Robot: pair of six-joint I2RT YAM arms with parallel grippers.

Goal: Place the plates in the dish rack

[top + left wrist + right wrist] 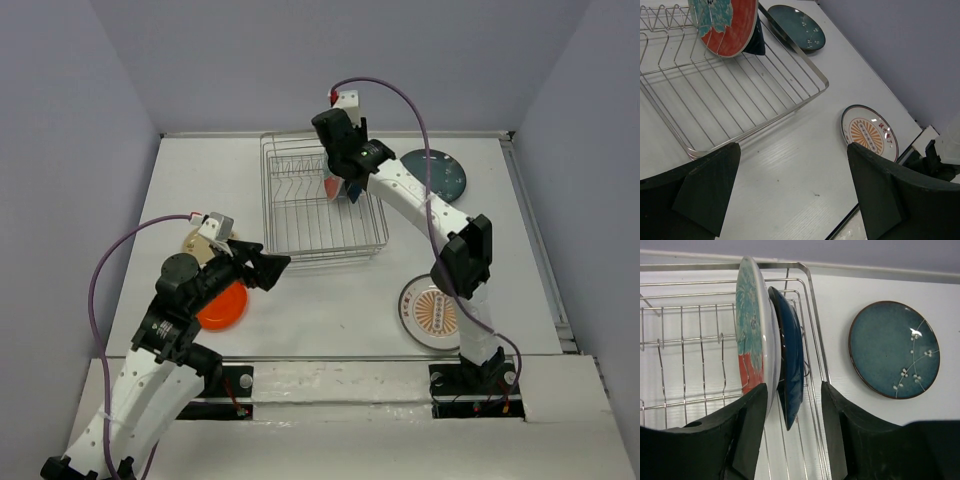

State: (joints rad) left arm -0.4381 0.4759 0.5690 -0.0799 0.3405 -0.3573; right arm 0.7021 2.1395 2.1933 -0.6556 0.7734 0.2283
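The silver wire dish rack (320, 228) stands mid-table. A red plate with teal centre (747, 330) and a dark blue plate (792, 350) stand upright at its right end. My right gripper (345, 188) is open and empty, with both upright plates beyond its fingertips. My left gripper (278, 268) is open and empty above bare table in front of the rack (792, 150). The glossy orange plate (222, 305) and the cream plate (200, 243) lie under the left arm. The teal-grey plate (433, 175) and the sunburst plate (432, 312) lie flat on the right.
Grey walls close in the table at the back and both sides. A raised strip runs along the table's right edge (535, 240). The arm bases (470, 385) sit at the near edge.
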